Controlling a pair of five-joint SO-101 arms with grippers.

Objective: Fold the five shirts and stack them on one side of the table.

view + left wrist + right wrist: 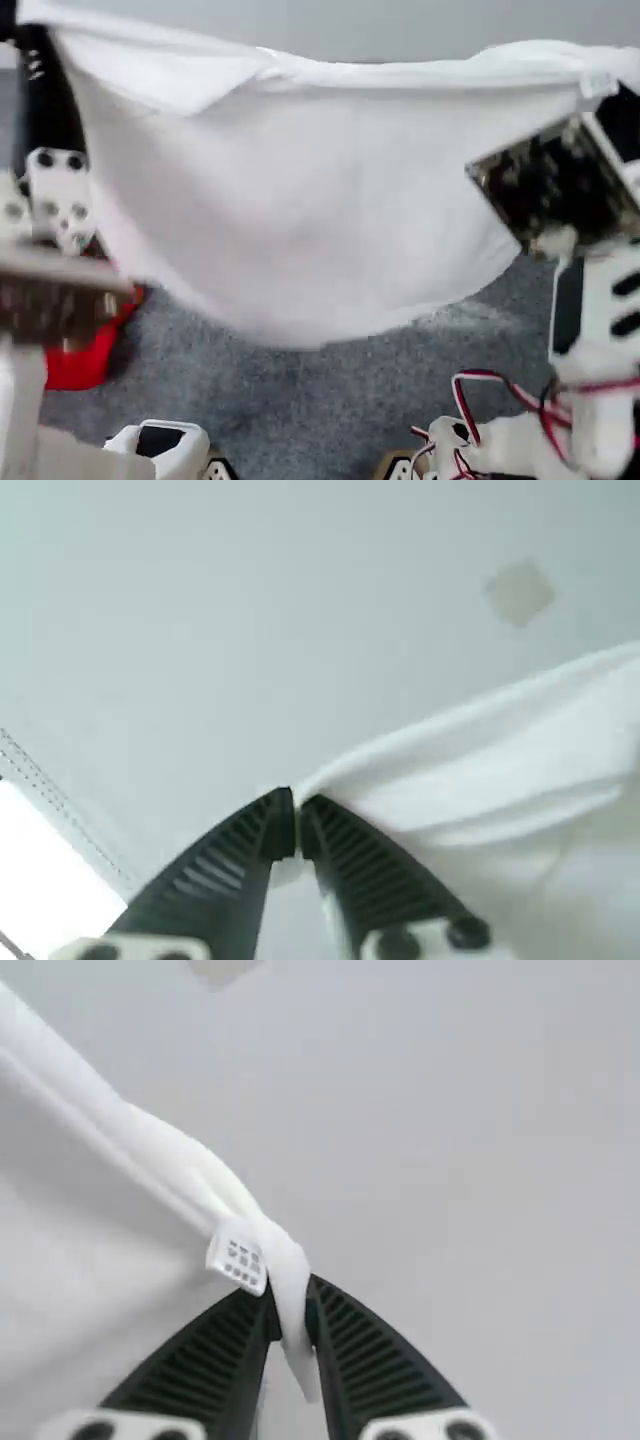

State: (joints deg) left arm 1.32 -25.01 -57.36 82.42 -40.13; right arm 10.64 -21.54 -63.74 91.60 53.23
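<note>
- The shirt [320, 220] was soft, matt white cloth.
- The left gripper [296, 830] and right gripper [290, 1320] were ribbed, matt black plastic.
- The table [330, 400], at six o'clock, looked rough and grey.

A dark grey, felt-like mat [330, 410] covered the table. Beyond the mat's far edge stood a plain pale grey wall [400, 25]. Above the mat, the wall was smooth and pale grey-white. A small square beige patch [519, 590] sat on that wall, well apart from its edge. Also above the mat, a bright white area lay beside the wall's edge, with a thin dotted line [35, 765] just beside it.
</note>
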